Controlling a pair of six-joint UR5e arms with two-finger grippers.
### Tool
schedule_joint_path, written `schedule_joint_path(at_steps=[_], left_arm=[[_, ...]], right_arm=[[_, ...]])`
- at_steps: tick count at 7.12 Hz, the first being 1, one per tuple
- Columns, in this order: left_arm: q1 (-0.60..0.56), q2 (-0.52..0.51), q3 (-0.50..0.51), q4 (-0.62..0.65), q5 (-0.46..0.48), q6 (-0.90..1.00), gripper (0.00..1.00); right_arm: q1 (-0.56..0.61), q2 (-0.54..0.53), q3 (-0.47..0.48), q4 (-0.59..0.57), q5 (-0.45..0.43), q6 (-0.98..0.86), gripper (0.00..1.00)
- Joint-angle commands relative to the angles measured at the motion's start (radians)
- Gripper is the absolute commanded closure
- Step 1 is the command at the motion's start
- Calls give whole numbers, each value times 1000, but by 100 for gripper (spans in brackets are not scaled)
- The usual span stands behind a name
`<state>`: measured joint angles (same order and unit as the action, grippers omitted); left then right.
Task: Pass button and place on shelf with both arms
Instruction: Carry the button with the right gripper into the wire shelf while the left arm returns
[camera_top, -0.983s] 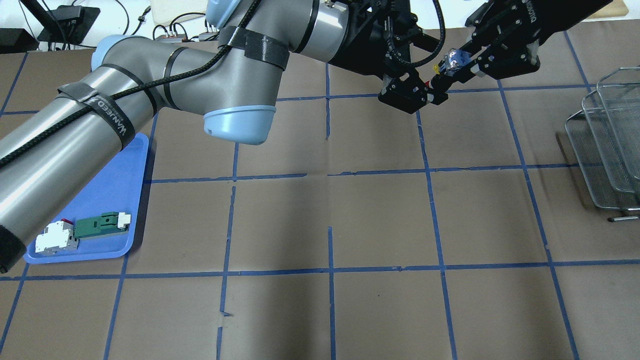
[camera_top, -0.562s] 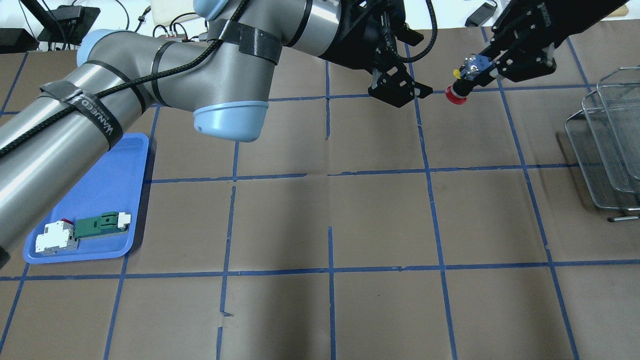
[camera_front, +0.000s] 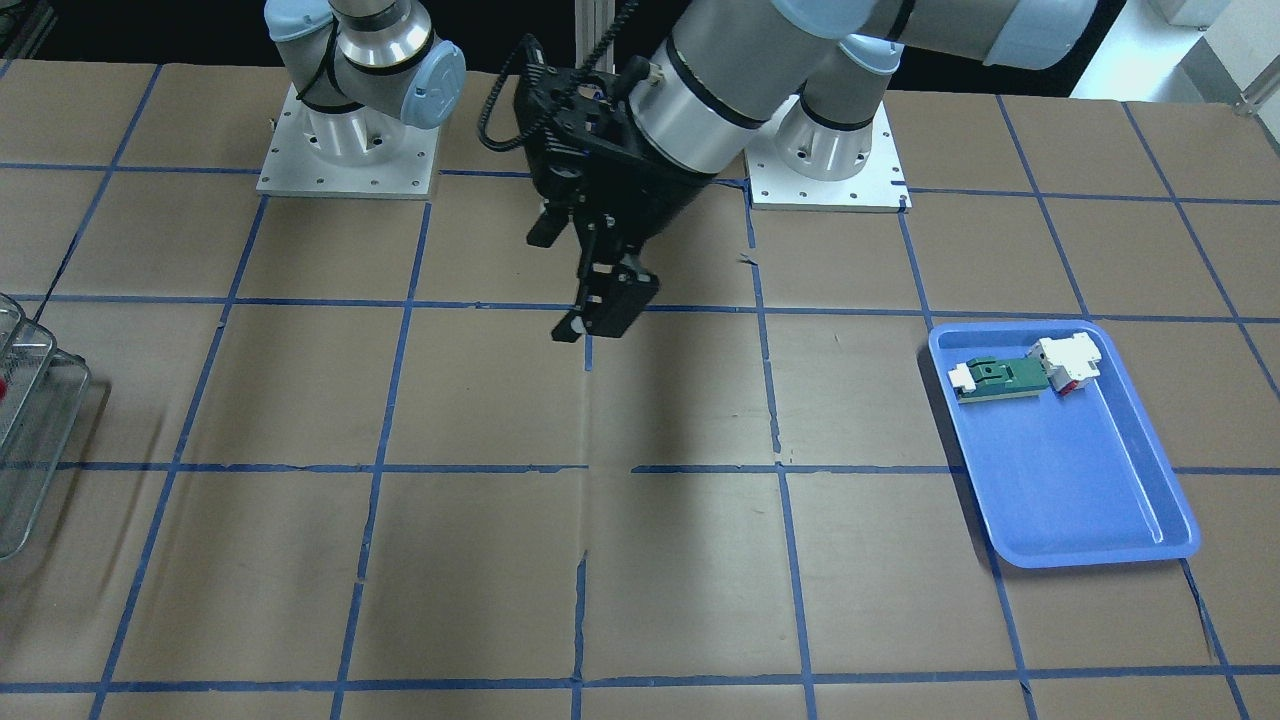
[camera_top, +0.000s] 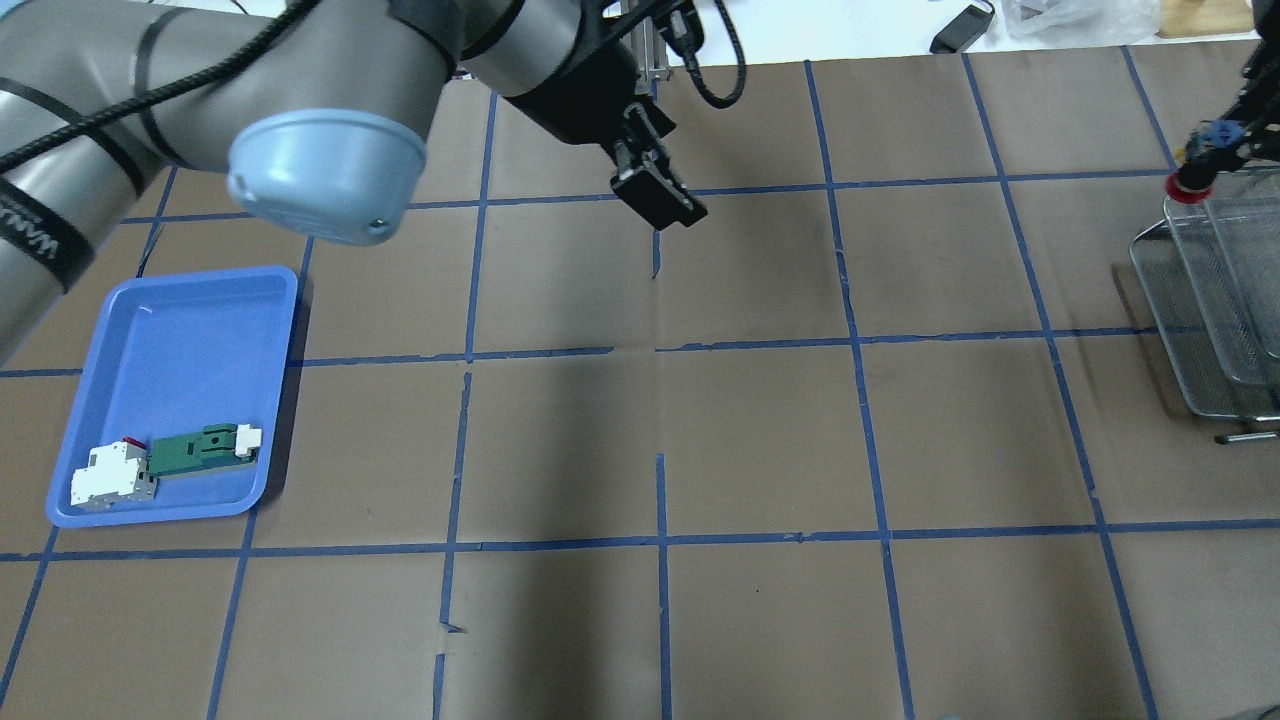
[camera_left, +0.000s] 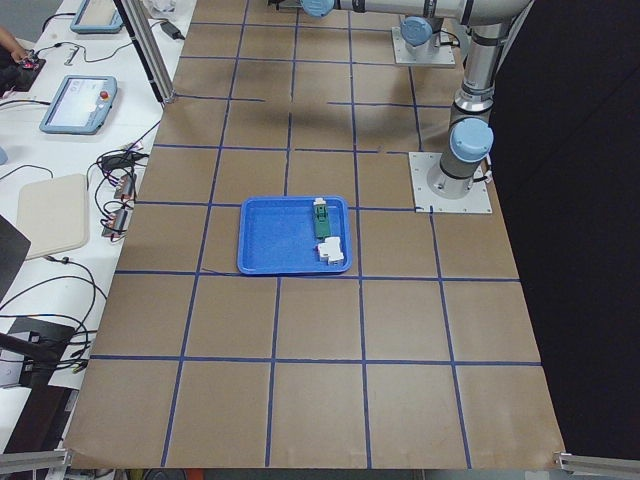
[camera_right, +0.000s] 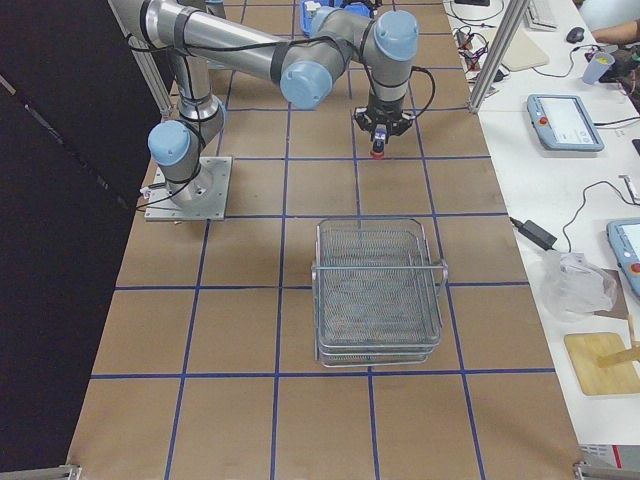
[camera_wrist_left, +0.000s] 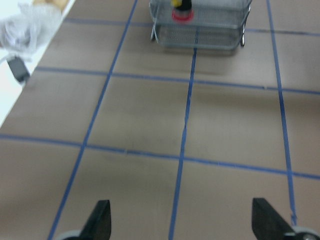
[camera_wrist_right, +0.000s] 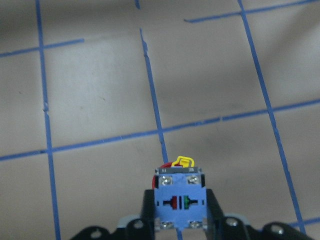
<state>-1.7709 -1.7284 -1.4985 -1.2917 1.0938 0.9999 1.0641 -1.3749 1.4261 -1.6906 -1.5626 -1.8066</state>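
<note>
The button (camera_top: 1186, 187) has a red cap, a yellow bit and a clear blue block. My right gripper (camera_top: 1232, 143) is shut on its blue block at the overhead view's right edge. It holds the button in the air, cap down, by the far left corner of the silver wire shelf (camera_top: 1205, 300). The right wrist view shows the block (camera_wrist_right: 179, 194) between the fingers (camera_wrist_right: 148, 210). My left gripper (camera_top: 660, 200) is open and empty over the table's middle, far from the button. In its wrist view (camera_wrist_left: 182, 225) the button (camera_wrist_left: 182, 11) shows far ahead, in front of the shelf (camera_wrist_left: 200, 36).
A blue tray (camera_top: 190, 350) lies at the robot's left and holds a green-and-white flat part (camera_top: 200, 447) and a white block with red (camera_top: 105, 475). The tray also shows in the front view (camera_front: 1080, 490). The shelf (camera_right: 380, 290) stands at the table's right end. Brown paper with blue tape lines covers the table.
One second ago both grippers met at the button. The left gripper has drawn back to the left, empty. The right gripper has carried the button right to the shelf's corner.
</note>
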Motion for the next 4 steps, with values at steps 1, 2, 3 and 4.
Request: schedule_joint_path(at_steps=[1, 2, 3, 4], left_arm=[[167, 47, -6, -199, 21, -7, 0], [176, 59, -8, -204, 26, -13, 0], [174, 68, -11, -202, 120, -67, 0], [177, 90, -23, -207, 237, -136, 0]], right_arm=[[-24, 62, 2, -151, -242, -7, 100], [-24, 97, 7, -162, -326, -7, 100], [-24, 114, 8, -164, -376, -7, 100], [-24, 137, 11, -175, -411, -20, 100]])
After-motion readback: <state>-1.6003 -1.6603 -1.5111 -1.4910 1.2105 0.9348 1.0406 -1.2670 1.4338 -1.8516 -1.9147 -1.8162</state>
